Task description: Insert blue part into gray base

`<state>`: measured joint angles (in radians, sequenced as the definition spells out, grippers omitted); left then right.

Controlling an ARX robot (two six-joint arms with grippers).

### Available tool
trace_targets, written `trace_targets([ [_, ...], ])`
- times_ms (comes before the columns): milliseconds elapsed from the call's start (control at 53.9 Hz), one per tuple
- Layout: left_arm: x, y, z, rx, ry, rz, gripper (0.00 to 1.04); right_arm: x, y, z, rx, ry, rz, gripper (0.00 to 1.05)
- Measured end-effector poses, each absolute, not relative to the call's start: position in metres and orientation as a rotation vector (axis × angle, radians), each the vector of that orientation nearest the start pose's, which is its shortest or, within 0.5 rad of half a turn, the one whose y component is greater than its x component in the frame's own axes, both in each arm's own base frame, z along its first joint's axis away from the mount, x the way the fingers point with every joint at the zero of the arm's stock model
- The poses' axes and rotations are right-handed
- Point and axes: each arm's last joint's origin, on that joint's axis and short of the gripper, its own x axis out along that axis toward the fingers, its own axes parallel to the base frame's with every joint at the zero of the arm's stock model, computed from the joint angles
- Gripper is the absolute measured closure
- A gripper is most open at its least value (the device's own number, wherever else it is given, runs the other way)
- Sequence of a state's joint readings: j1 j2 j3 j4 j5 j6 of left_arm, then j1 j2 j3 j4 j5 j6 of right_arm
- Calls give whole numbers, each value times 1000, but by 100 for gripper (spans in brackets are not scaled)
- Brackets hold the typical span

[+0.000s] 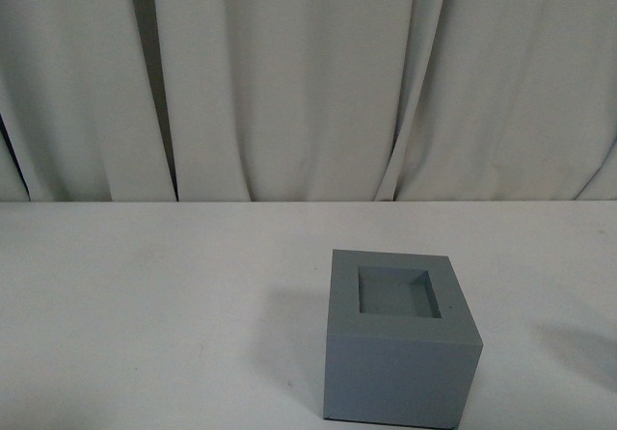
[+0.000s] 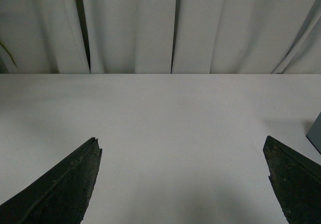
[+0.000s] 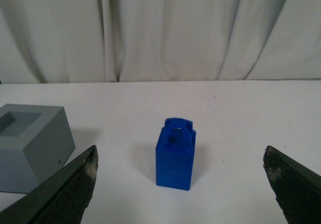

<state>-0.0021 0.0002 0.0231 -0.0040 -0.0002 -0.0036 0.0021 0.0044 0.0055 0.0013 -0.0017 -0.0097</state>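
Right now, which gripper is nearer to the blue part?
Right. The blue part stands ahead of the open right gripper, centred between its fingers. The left gripper faces the table, with only an edge of the gray base in view.

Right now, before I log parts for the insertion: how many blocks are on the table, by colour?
blue part: 1
gray base: 1
Total: 2
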Motion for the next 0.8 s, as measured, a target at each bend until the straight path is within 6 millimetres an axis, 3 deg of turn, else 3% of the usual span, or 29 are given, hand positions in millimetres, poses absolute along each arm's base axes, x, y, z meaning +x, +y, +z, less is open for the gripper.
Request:
trace_targets([
  [797, 96, 0, 171, -3, -19, -2, 6, 98, 0, 165, -10, -2, 4, 7],
])
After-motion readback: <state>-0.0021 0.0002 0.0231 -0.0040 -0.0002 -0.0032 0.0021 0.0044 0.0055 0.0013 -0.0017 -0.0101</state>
